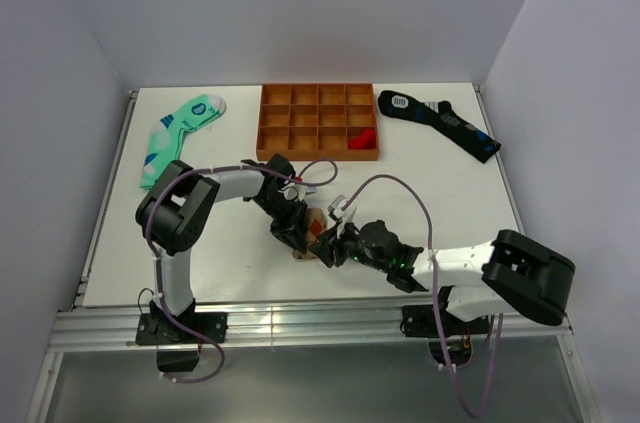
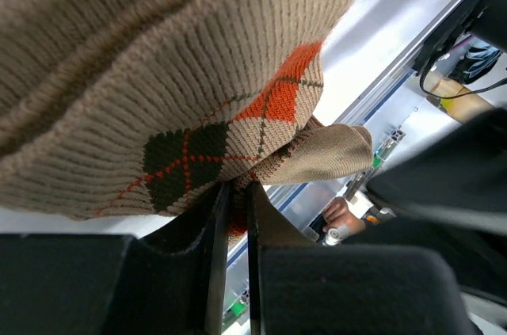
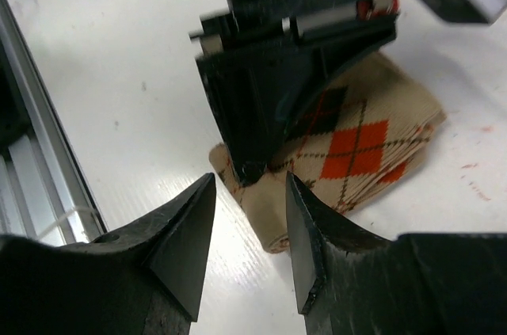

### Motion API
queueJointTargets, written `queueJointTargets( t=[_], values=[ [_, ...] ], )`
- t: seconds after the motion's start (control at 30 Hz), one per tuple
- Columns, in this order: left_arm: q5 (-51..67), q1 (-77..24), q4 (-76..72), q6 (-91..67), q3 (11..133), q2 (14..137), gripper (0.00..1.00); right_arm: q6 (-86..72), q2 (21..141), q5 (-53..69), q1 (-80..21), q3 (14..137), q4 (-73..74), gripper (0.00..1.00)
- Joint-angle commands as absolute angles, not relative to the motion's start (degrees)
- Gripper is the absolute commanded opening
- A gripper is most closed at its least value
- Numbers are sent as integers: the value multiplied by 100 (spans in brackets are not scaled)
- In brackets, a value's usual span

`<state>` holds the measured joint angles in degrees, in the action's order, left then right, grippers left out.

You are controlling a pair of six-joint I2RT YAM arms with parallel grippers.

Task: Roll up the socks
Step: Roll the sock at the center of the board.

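The tan-brown argyle sock point(image 1: 312, 229) lies folded into a thick bundle on the white table, near its front edge between my two grippers. In the left wrist view the sock point(image 2: 158, 50) fills the upper half, and my left gripper point(image 2: 236, 194) is shut on a fold at its edge. My left gripper point(image 1: 294, 235) comes down onto the sock from the left. In the right wrist view the sock point(image 3: 360, 145) shows orange-red diamonds. My right gripper point(image 3: 249, 184) is open, its fingertips on either side of the sock's loose tan end point(image 3: 269, 212), just short of it.
A wooden compartment tray point(image 1: 318, 93) stands at the back centre with a red item point(image 1: 363, 137) in one cell. A mint-green sock point(image 1: 180, 133) lies at back left, a black sock point(image 1: 440, 121) at back right. The metal rail point(image 1: 300, 318) runs close in front.
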<state>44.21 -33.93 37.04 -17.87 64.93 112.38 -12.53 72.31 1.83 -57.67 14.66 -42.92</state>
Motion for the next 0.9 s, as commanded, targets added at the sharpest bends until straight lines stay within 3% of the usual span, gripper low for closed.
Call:
queueJointTargets(
  t=[0.0, 0.87],
  values=[
    [3797, -3349, 3832, -1477, 6504, 11478, 0, -1169, 7645, 316, -5845, 1565, -5000, 48],
    [3902, -3199, 3823, -1477, 6592, 11514, 0, -1160, 8921, -624, -6223, 1477, -5176, 45]
  ],
)
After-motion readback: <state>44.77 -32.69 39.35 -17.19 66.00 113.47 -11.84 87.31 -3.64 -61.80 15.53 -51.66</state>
